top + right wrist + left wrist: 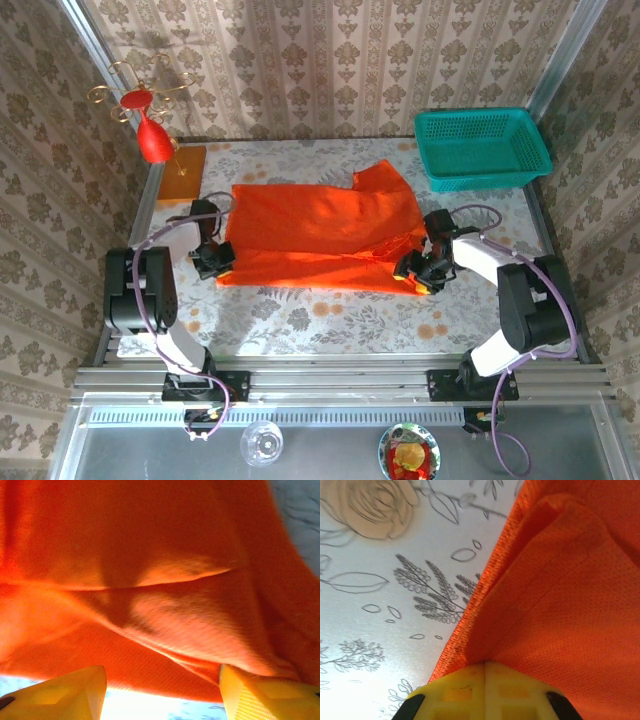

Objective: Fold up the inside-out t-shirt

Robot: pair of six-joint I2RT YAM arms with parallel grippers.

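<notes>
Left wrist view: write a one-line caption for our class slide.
Left tool shut on an edge of the orange t-shirt over the floral table.

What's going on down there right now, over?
Left pincer shut on shirt. Right pincer open, at shirt's edge. Shirt spread on table. Basket stands apart.

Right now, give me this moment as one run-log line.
t-shirt: spread on table | left tool: shut on its left edge | right tool: open at its right edge

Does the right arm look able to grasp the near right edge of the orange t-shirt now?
Probably yes. The right gripper is open at that edge of the t-shirt, and the wrist view shows cloth just ahead of its spread fingers, nothing between.
</notes>
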